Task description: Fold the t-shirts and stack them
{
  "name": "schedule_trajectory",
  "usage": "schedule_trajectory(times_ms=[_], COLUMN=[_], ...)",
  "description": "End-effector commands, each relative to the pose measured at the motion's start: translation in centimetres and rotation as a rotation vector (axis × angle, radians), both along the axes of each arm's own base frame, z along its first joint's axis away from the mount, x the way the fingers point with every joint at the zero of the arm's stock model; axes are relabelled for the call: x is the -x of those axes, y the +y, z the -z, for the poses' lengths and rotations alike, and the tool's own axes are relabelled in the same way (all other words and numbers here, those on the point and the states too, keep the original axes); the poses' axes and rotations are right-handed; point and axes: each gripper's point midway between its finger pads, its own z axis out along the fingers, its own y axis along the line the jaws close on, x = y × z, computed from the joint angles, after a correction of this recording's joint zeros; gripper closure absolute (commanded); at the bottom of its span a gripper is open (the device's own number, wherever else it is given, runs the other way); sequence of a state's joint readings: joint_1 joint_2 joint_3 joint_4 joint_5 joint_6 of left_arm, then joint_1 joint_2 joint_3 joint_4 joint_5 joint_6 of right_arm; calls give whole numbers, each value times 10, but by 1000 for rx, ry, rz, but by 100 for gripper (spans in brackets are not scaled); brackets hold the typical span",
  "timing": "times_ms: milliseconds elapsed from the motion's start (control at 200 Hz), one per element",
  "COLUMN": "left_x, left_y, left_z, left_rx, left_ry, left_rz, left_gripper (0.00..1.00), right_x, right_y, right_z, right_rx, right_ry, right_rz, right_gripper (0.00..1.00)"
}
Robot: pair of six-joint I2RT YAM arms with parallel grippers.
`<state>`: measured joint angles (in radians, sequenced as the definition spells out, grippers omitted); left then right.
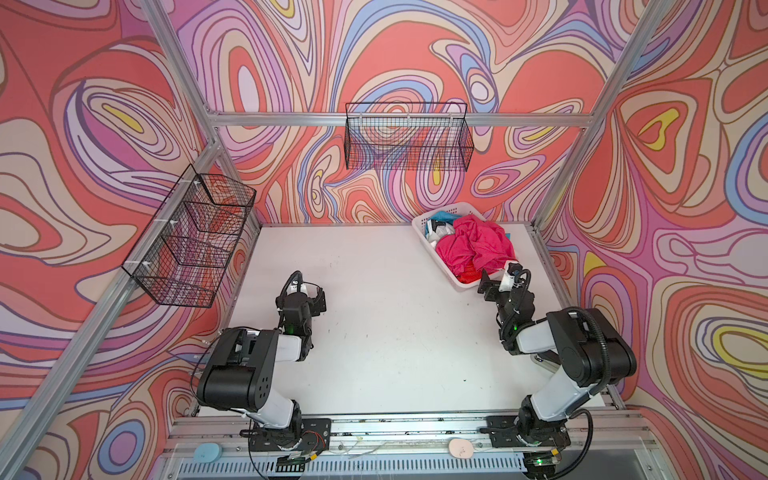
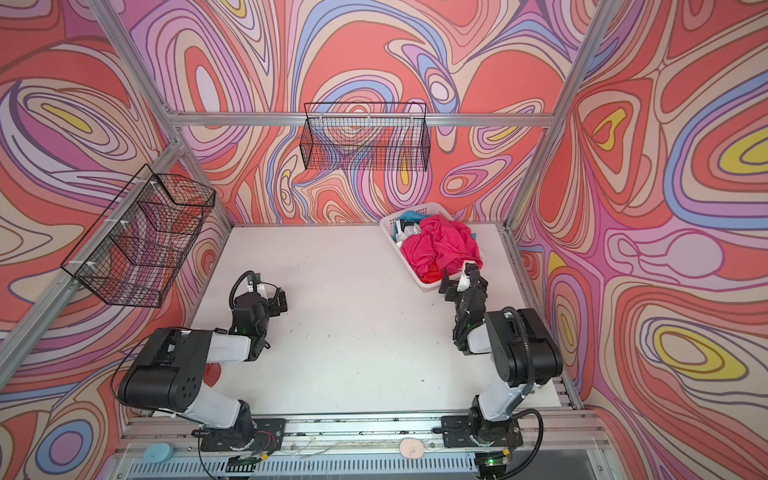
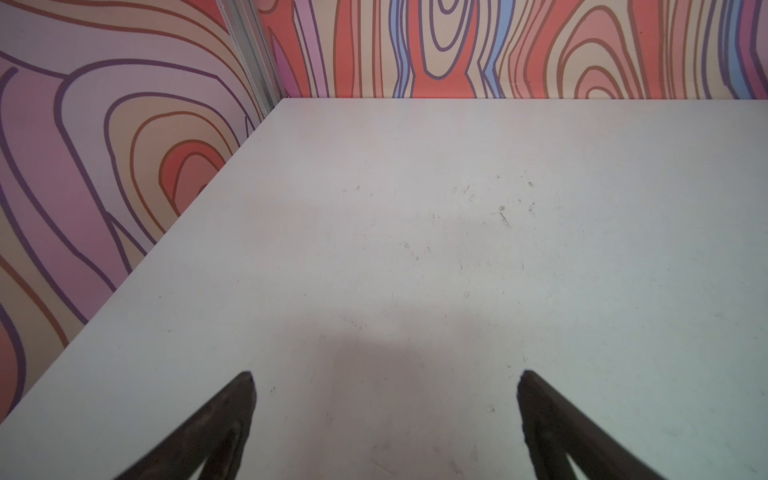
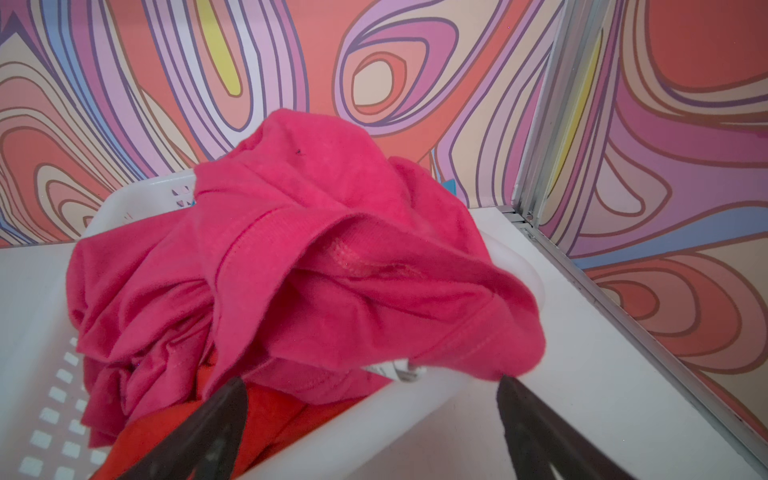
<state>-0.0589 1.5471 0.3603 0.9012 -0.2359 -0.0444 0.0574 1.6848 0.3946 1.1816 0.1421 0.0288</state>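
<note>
**Shirts heaped in the basket, both claws spread and empty**

A white plastic slotted basket [image 1: 420, 227] sits at the far right corner of the white worktop [image 1: 374, 332], set at an angle to the worktop's edges. A large, crumpled magenta-pink cloth t-shirt [image 1: 473, 245] is heaped on top and covers most of the basket. In the right wrist view, one hemmed edge droops over the near rim. Beneath it, at the near end, a red cloth t-shirt [image 1: 468, 276] shows. At the far end lie a teal-blue cloth t-shirt [image 1: 446, 216] and a white cloth t-shirt with black marks [image 1: 436, 229], both bunched up.

The right claw [image 1: 498, 272] hangs at the near end of the basket, its fingers spread wide with nothing between them. Seen from its wrist, one finger lies over the red cloth t-shirt inside the basket and the other over bare worktop outside the rim. Whether it touches cloth or rim I cannot tell.

The left claw [image 1: 319, 300] is over the left half of the worktop, well apart from the basket. Its fingers are likewise spread wide above bare surface, holding nothing.
</note>
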Motion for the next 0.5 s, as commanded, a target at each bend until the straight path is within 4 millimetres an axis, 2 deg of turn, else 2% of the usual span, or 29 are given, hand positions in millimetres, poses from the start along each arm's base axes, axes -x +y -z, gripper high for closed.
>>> schedule_trajectory(times_ms=[0, 285, 401, 496], left_x=[-3, -3, -1, 1], left_y=[1, 1, -10, -17], left_z=[-7, -7, -19, -38], left_rx=[-14, -13, -19, -35], left_ry=[-24, -27, -38, -20], left_rz=[-2, -1, 69, 98], left_gripper=[0, 0, 0, 0], right_x=[2, 3, 5, 7], right_y=[-2, -3, -4, -4], right_z=[26, 24, 3, -15], right_rx=[20, 20, 22, -5], right_ry=[93, 84, 68, 97], right_rz=[6, 10, 13, 19], right_gripper=[2, 2, 2, 2])
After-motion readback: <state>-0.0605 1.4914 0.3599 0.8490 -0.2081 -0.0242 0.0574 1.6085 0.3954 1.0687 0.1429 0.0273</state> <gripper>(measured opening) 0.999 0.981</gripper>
